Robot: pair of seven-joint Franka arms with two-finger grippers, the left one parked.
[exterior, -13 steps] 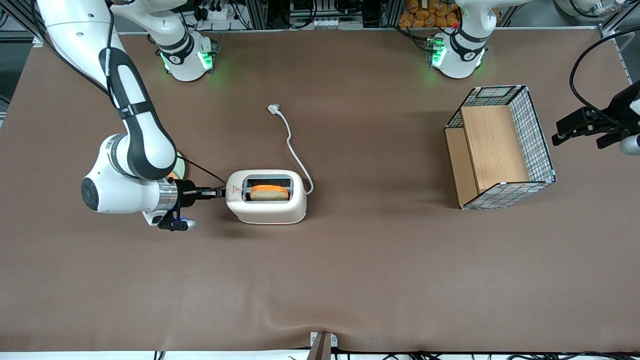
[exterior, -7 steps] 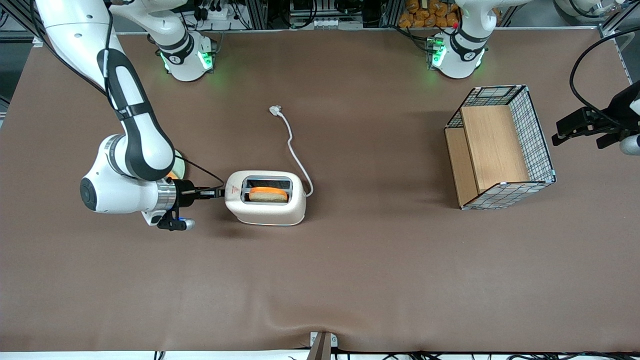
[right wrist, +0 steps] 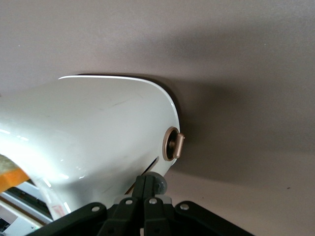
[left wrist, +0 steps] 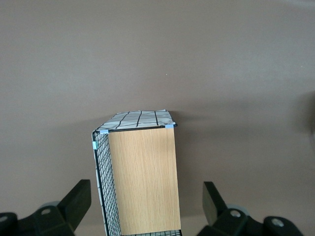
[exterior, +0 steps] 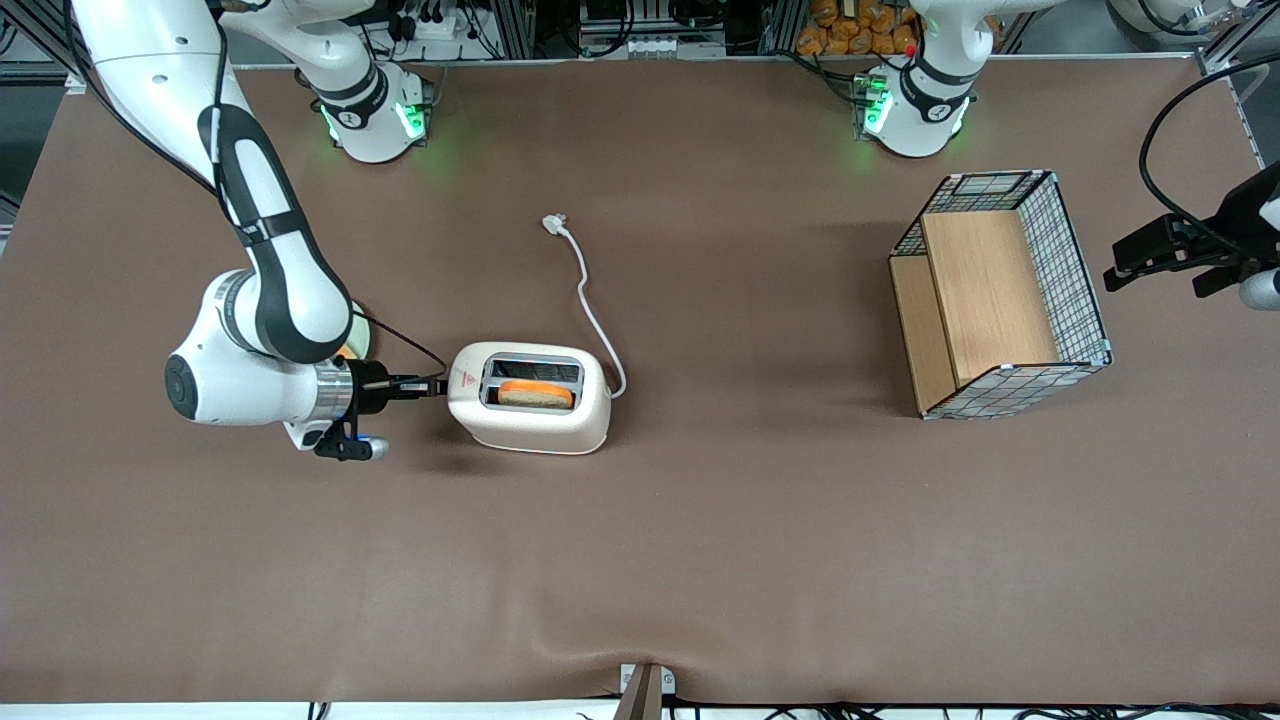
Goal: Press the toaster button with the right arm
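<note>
Your gripper (exterior: 437, 385) sits at toaster's (exterior: 530, 398) narrow end, fingers (right wrist: 144, 189) pressed together, tips resting on toaster button (right wrist: 158, 183). Round dial (right wrist: 173, 144) just beside them. Toast slice (exterior: 536, 393) in slot nearer front camera. Cord (exterior: 590, 305) trails across brown table (exterior: 700, 550). Wire basket (exterior: 1000, 295) toward parked arm's end.

Front view: high above the table (exterior: 700, 560), looking down over its whole top, far off. Right wrist view: very near, along the gripper (right wrist: 146, 189), fingers together against the toaster (right wrist: 93, 132); same toaster (exterior: 530, 398) and gripper (exterior: 437, 385) small in the front view. Left wrist view: down on the wire basket (left wrist: 140, 177), also in the front view (exterior: 1000, 295).
</note>
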